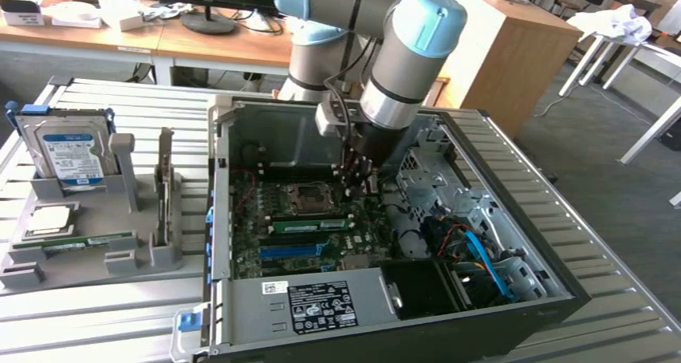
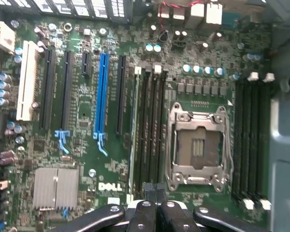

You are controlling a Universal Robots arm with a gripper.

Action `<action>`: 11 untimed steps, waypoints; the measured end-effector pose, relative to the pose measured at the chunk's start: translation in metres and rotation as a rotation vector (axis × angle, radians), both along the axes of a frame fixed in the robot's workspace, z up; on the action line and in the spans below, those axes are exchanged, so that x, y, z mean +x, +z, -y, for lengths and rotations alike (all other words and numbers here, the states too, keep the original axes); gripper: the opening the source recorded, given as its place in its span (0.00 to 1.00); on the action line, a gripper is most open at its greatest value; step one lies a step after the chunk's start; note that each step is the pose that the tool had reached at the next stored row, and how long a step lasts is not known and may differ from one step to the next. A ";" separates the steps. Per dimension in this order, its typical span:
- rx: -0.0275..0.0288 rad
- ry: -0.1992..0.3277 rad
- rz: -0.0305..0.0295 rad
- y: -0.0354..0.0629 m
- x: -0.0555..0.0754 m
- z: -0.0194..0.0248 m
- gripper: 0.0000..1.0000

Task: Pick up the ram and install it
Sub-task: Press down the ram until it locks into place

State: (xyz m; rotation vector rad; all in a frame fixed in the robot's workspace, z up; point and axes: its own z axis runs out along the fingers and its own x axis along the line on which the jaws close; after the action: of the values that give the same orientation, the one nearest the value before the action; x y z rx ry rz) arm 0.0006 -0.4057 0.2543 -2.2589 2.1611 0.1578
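Observation:
A green ram stick stands on edge in a memory slot of the motherboard inside the open computer case. The wrist view shows that ram as a thin pale strip in the outermost of the black slots beside the empty CPU socket. My gripper hangs inside the case just above these slots. Its black fingers are pressed together, so the gripper is shut with nothing in it, over one end of the slot row. Another green stick lies in the grey holder.
The grey holder on the exterior view's left also carries a silver hard drive, a CPU chip and an upright grey card. Blue cables and a power supply fill the case's near side. Case walls surround the motherboard.

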 end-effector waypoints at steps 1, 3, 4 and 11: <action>0.0056 0.000 0.0000 0.0011 0.001 0.0000 0.10; 0.0163 0.000 0.0000 0.0038 0.004 0.0000 0.10; 0.0209 0.000 0.0000 0.0051 0.005 0.0000 0.10; 0.0502 0.000 0.0000 0.0144 0.013 0.0001 0.10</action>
State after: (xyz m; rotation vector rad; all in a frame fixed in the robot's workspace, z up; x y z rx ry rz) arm 0.0135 -0.4058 0.2687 -2.2322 2.1321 0.2095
